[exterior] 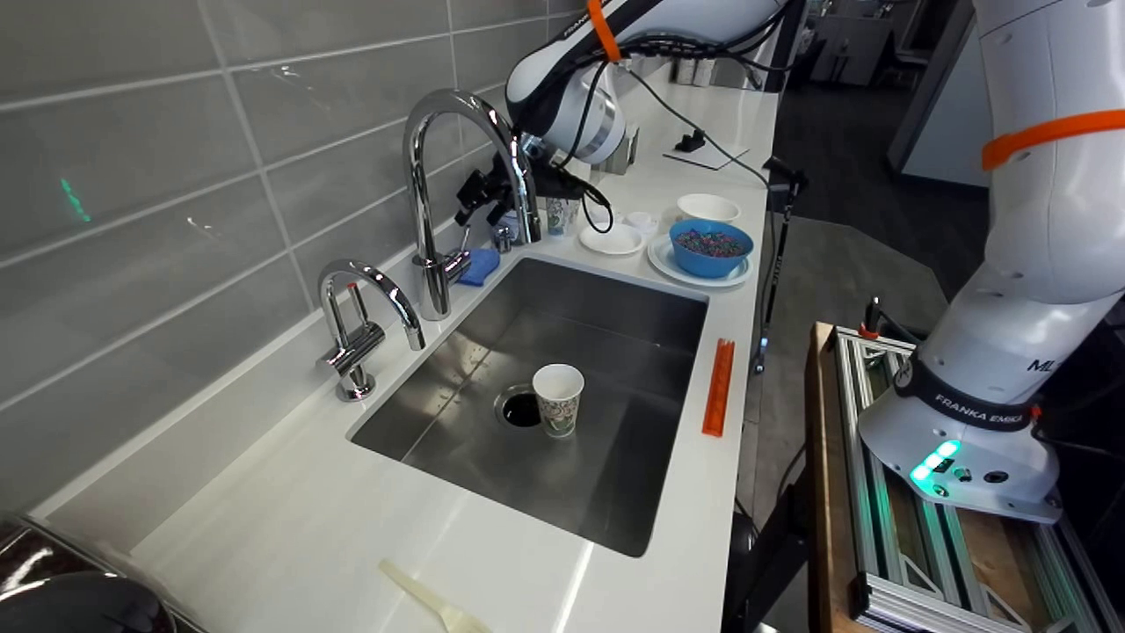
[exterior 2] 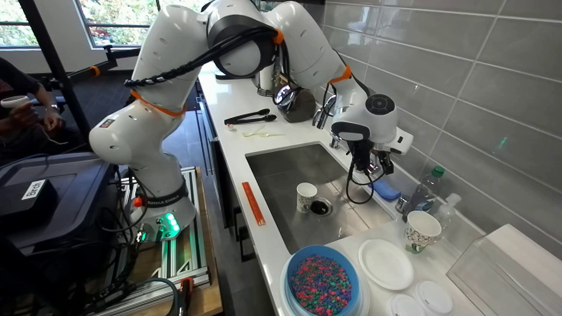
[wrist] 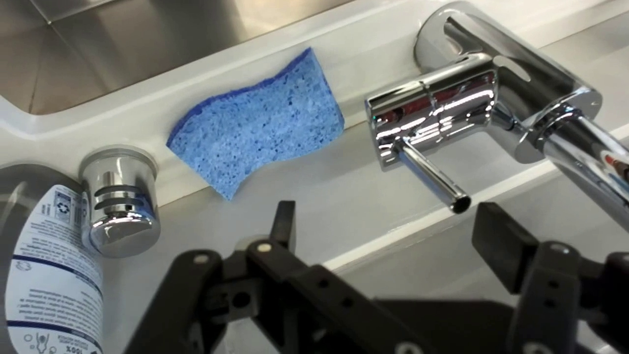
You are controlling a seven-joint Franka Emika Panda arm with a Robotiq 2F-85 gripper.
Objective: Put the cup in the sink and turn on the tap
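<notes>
The whitish patterned cup (exterior: pixel 558 400) stands upright in the steel sink (exterior: pixel 637 352), beside the drain; it also shows in the other exterior view (exterior 2: pixel 306 197). The tall chrome tap (exterior: pixel 417 176) rises at the sink's wall side. In the wrist view, the tap's body (wrist: pixel 471 93) is at the upper right and its thin lever (wrist: pixel 435 174) points down toward my jaws. My gripper (wrist: pixel 386 211) is open and empty. The lever's end appears between the fingertips, nearer the right one; contact cannot be told. In an exterior view, my gripper (exterior: pixel 492 189) is behind the gooseneck, near the wall.
A blue sponge (wrist: pixel 260 118) lies beside the tap. A chrome cap (wrist: pixel 120 201) and a bottle (wrist: pixel 49 265) stand left of it. A shorter tap (exterior: pixel 352 334) stands nearby. A blue bowl (exterior 2: pixel 322 281), plates (exterior 2: pixel 386 263) and another cup (exterior 2: pixel 421 230) occupy the counter.
</notes>
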